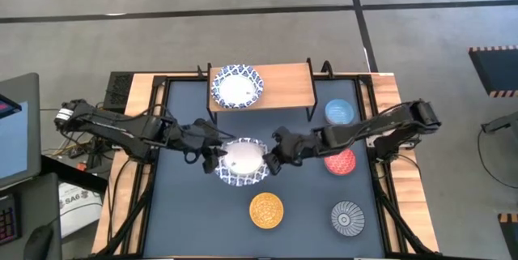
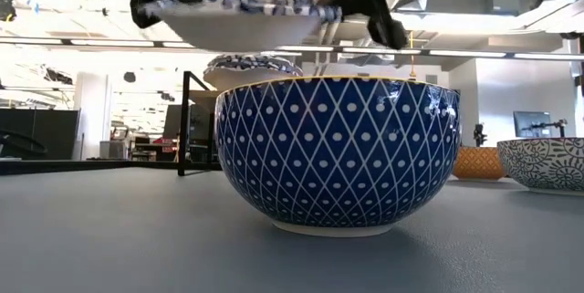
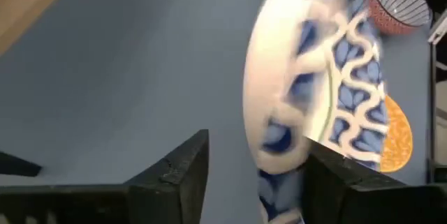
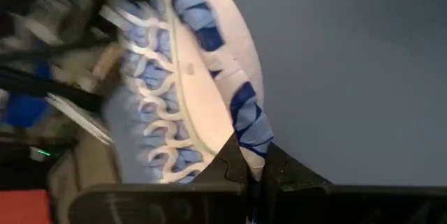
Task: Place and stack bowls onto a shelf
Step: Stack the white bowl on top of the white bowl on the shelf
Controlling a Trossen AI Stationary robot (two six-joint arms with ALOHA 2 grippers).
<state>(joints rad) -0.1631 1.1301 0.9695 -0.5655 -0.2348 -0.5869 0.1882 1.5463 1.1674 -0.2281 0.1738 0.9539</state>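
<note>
A wide blue-and-white bowl (image 1: 241, 161) hangs in the air (image 2: 242, 15) between my two grippers, above the middle of the table. My right gripper (image 1: 269, 159) (image 4: 255, 161) is shut on its rim. My left gripper (image 1: 212, 153) (image 3: 258, 175) is open, with one finger on each side of the opposite rim. In the low view a dark blue bowl with a white lattice (image 2: 338, 151) stands on the table under the held one. Another patterned bowl (image 1: 236, 87) rests on the left part of the wooden shelf (image 1: 287, 86). My right gripper pinches the lifted bowl's rim (image 4: 244, 137) between its two fingers, one on the patterned inside and one on the white outside. It comes in at a slant from the table's right. The bowl is clear of the table. My left gripper straddles the opposite rim (image 3: 279, 161). Its outer finger (image 3: 185, 175) stands apart, and whether the inner finger (image 3: 342, 182) touches I cannot tell.
To the right of the grippers sit a light blue bowl (image 1: 340, 112) and a red bowl (image 1: 340, 162). A yellow bowl (image 1: 266, 210) and a grey striped bowl (image 1: 348, 218) stand near the table's near edge. The shelf's right half is bare wood.
</note>
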